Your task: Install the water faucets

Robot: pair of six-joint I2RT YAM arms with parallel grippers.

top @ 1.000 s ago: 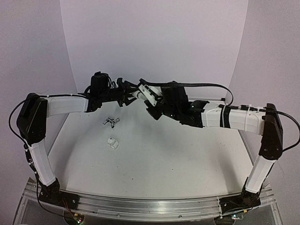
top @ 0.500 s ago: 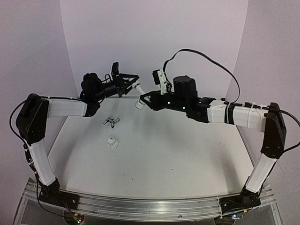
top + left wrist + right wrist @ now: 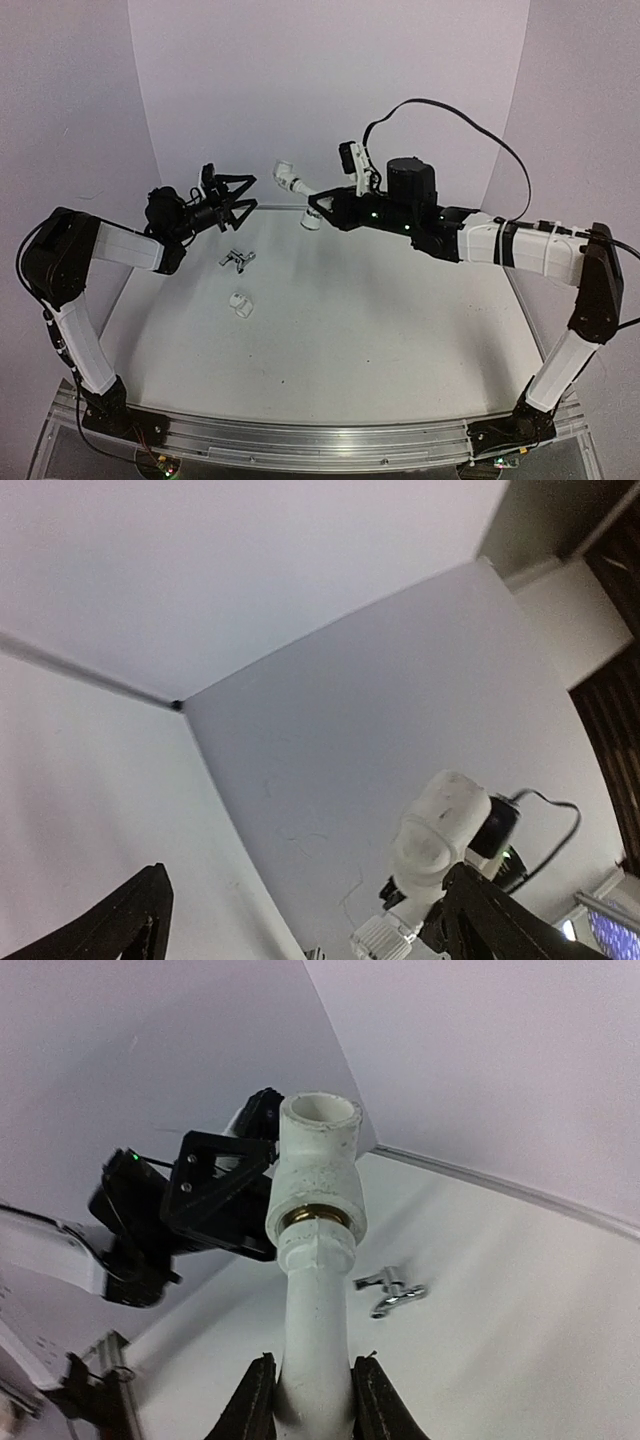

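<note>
My right gripper point(image 3: 318, 204) is shut on a white pipe-like fitting point(image 3: 290, 181) and holds it in the air, its collared end pointing toward the left arm. In the right wrist view the fitting point(image 3: 315, 1260) rises between my fingers point(image 3: 255, 1400), with a brass ring under its round collar. My left gripper point(image 3: 232, 190) hangs open a short way left of the fitting, apart from it. From the left wrist the fitting point(image 3: 440, 825) shows beside my right finger point(image 3: 490, 920), not between the jaws. A silver metal faucet point(image 3: 237, 260) and a small white fitting point(image 3: 240, 304) lie on the table.
White walls point(image 3: 300, 90) close in the back and both sides of the white table point(image 3: 380, 340). The silver faucet point(image 3: 392, 1292) lies on the table below the held fitting. A black cable point(image 3: 450, 115) arches over the right arm.
The left gripper has opened, let go of the white fitting and drawn back to the left. The right arm still holds the fitting, now a little higher and further right.
</note>
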